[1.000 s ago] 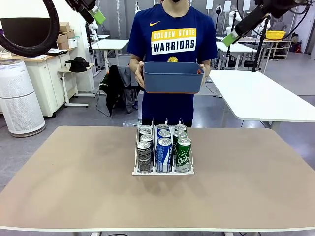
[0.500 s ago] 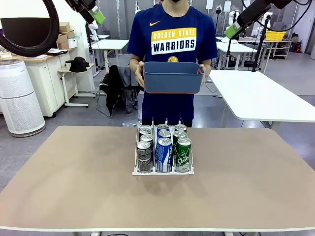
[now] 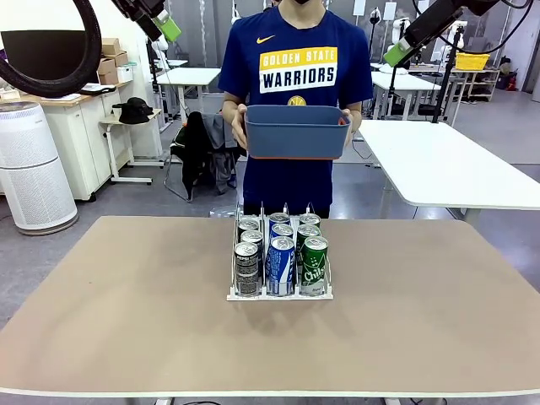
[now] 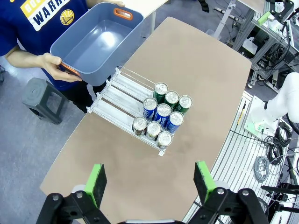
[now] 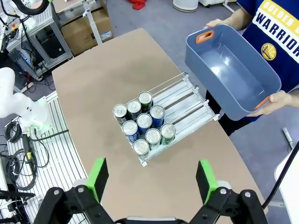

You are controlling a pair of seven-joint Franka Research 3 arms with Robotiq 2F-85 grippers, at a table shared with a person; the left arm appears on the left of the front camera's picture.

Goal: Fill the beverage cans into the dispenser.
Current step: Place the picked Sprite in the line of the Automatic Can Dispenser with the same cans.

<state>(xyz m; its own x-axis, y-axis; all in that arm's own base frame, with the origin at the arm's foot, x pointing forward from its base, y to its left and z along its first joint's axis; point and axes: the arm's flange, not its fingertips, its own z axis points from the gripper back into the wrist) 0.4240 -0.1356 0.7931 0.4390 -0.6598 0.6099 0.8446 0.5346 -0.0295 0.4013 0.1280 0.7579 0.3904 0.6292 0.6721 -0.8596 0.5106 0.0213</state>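
Several beverage cans stand in the clear three-lane dispenser at the table's middle: dark grey in one lane, blue in the middle, green in the third. From above, the cans fill the dispenser's robot-side half; its far half shows bare rails. My left gripper is open, high above the table. My right gripper is open too, equally high. In the front view, a green pad of the left gripper shows at top left and one of the right gripper at top right.
A person stands at the far side holding an empty blue-grey tub at chest height with both hands. The brown table lies bare around the dispenser. A white table stands at back right.
The right arm's green pad has risen and shifted slightly at the top right. The cans, dispenser and person with the tub stay put.
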